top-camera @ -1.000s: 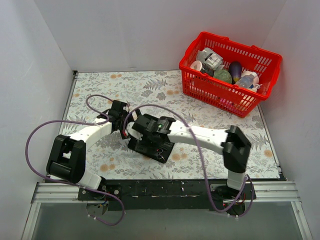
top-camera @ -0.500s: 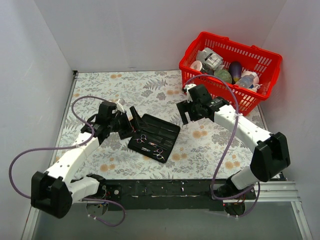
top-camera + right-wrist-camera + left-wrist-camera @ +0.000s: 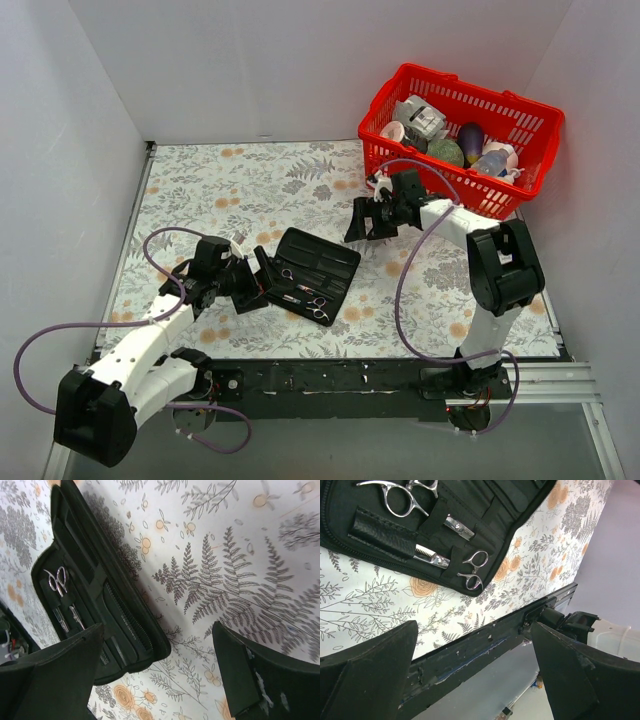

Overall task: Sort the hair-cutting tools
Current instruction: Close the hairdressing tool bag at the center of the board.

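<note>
Open black case (image 3: 337,254) on floral cloth (image 3: 230,180), red basket (image 3: 432,186) far right.

Silver and black on a flowered cloth

The scissors (image 3: 456,526) shine silver against the plain black case (image 3: 330,258), which also holds a black comb (image 3: 127,617). The table cloth (image 3: 220,180) is white, printed with grey ferns and orange blossoms. The basket (image 3: 430,180) is bright red, the cables (image 3: 398,295) are purple, and the walls (image 3: 250,70) are pale grey.

Overhead and both wrist views share the case (image 3: 335,262).
</note>
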